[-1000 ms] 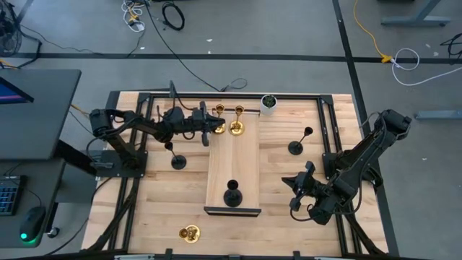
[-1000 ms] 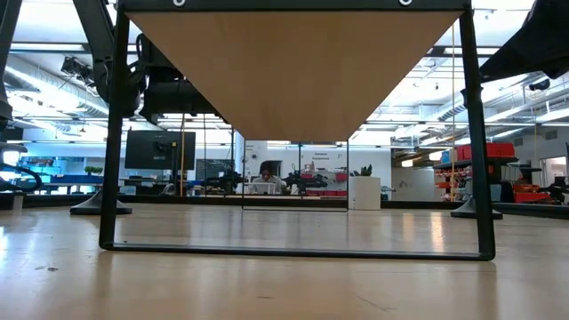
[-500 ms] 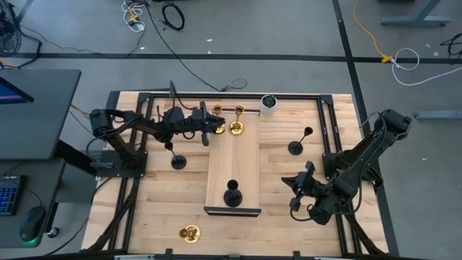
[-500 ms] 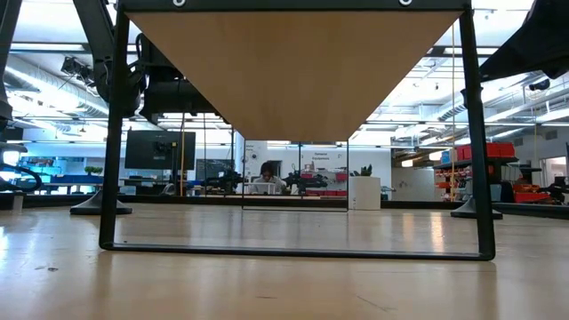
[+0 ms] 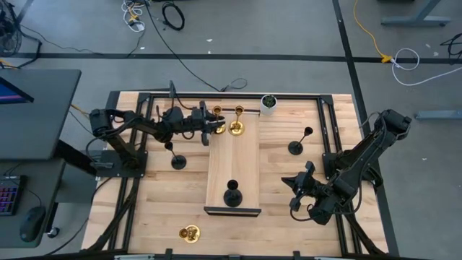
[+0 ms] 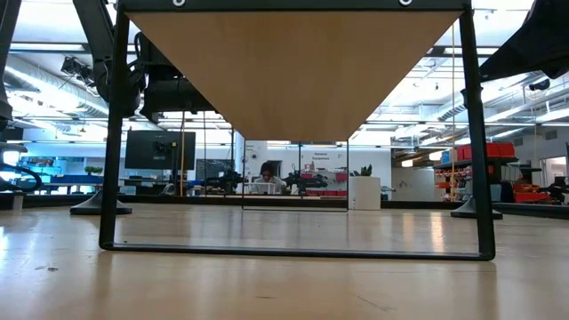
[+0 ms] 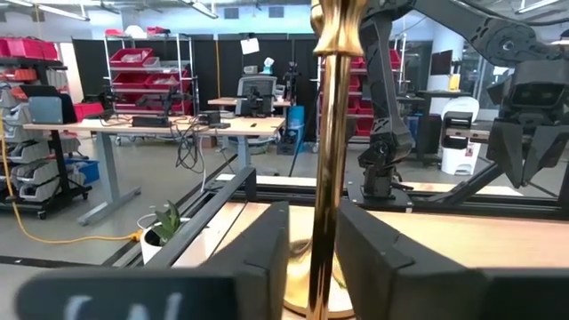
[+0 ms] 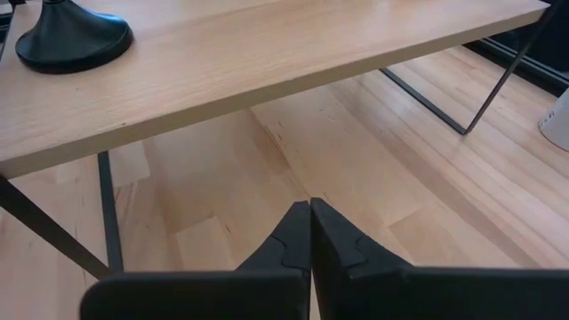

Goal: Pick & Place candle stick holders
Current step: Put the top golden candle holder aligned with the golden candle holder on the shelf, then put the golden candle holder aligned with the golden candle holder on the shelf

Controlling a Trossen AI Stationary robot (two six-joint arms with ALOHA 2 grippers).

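Nearest, at 6 o'clock, one gold holder [image 5: 190,232] is standing on the table [image 5: 274,224]. The right gripper [image 5: 294,193] is idling at 4 o'clock, fingers pressed together. Black holders are standing on the riser board [image 5: 232,155] and at 9 and 2 o'clock (count: three gold, three black). At 12 o'clock the left gripper [image 7: 313,222] is straddling a second gold holder's stem [image 7: 327,133] with fingers slightly spread. Nothing is shifting since a second ago, so it is likely just placed.

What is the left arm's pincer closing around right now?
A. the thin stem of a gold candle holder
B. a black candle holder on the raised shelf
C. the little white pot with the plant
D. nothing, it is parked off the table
A. In the left wrist view the gold candle holder has its stem standing between the fingers of the left pincer; from above, that pincer sits at the gold holders at the far end of the raised shelf.
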